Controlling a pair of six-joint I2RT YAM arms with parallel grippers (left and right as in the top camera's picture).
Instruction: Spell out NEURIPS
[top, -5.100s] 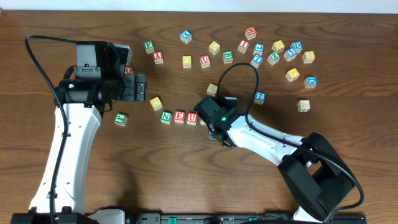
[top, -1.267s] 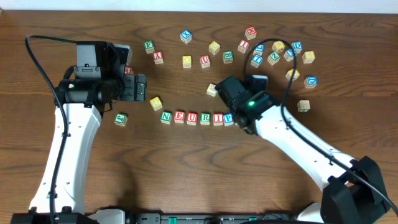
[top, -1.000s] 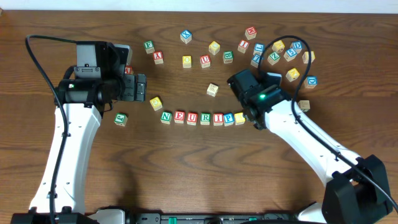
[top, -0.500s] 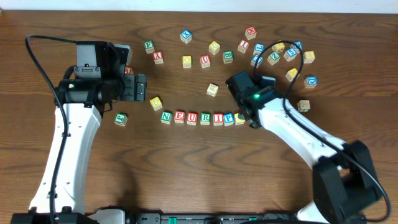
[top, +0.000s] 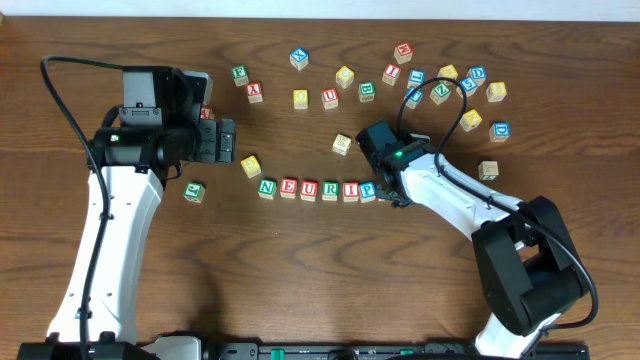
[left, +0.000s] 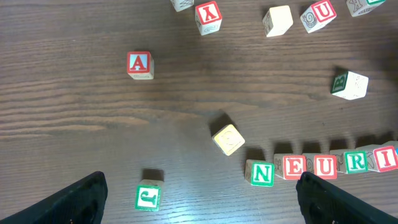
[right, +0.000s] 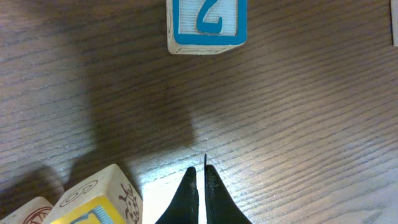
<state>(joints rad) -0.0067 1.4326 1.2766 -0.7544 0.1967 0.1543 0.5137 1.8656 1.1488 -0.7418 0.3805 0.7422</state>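
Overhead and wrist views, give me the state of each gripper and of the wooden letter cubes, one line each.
Left gripper, open, holding nothing.
Right gripper, shut, holding nothing.
Row of six wooden letter cubes, lined up reading N E U R I P.
Yellow-faced wooden cube, resting beside the right gripper, letter not readable.
Red A wooden cube, lying apart from the row, A facing up.

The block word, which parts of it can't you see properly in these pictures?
- Overhead: whatever follows the blue P is covered by the right arm, so no letter shows there.
- Right wrist: the yellow-faced block is cut off by the bottom edge, so its letter is unreadable.
- Left wrist: the right edge slices the red I; everything past it is out of frame.
- Overhead: the right end effector is hidden under its own wrist.
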